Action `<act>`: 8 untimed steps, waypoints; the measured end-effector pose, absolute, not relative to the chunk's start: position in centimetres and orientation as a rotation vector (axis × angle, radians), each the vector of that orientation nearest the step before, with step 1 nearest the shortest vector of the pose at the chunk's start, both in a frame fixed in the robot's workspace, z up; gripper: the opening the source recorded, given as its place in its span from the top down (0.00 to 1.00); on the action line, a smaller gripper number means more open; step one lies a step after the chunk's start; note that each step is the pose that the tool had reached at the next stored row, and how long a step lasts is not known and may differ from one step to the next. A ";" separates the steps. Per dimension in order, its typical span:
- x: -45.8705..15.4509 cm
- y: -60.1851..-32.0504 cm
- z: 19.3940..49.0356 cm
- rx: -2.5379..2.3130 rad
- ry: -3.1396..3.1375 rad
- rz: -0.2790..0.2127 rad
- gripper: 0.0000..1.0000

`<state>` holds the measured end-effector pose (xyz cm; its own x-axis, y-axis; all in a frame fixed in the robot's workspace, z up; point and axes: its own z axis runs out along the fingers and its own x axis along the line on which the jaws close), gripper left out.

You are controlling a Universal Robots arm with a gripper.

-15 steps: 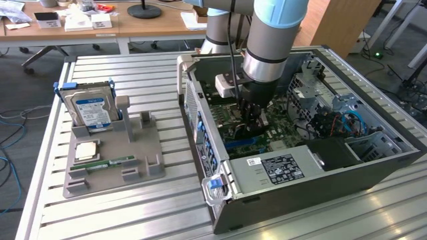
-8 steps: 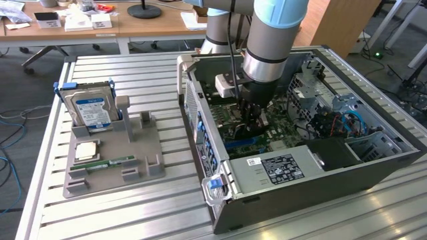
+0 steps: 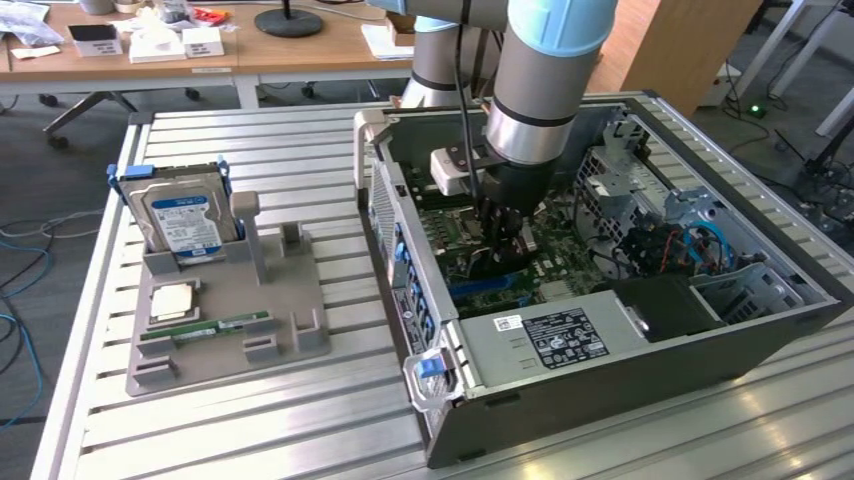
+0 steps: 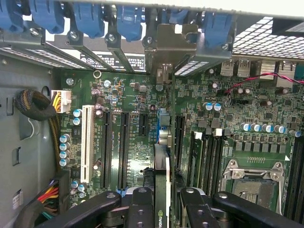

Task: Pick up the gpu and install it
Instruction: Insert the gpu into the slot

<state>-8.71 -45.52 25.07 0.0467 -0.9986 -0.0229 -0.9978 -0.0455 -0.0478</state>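
**Exterior view.** The gripper point(image 3: 505, 232) is lowered into the open computer case point(image 3: 441, 400), above the middle of the motherboard. The gpu point(image 3: 499, 263) hangs edge-on below it. The power supply point(image 3: 567, 335) sits just beside it. The hard drive point(image 3: 180, 215) stands on the grey fixture point(image 3: 287, 345), well apart.

**Wrist view.** The jaws pinch the gpu point(image 4: 161, 166) by both faces. Black expansion slots point(image 4: 123, 147) flank it on one side and the CPU socket point(image 4: 254, 183) lies on the other. Blue retention clips point(image 4: 128, 21) line the case's rear edge, and a cable bundle point(image 4: 35, 107) runs along its wall.

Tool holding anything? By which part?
Yes: the tool grips the gpu, pinched across its faces at the edge away from the motherboard.
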 end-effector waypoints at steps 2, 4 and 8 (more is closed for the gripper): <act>-8.7 -45.5 25.1 -2.235 2.135 -0.026 0.74; -8.7 -45.5 25.1 -2.233 2.138 -0.026 0.74; -8.7 -45.6 25.1 -2.219 2.153 -0.027 0.74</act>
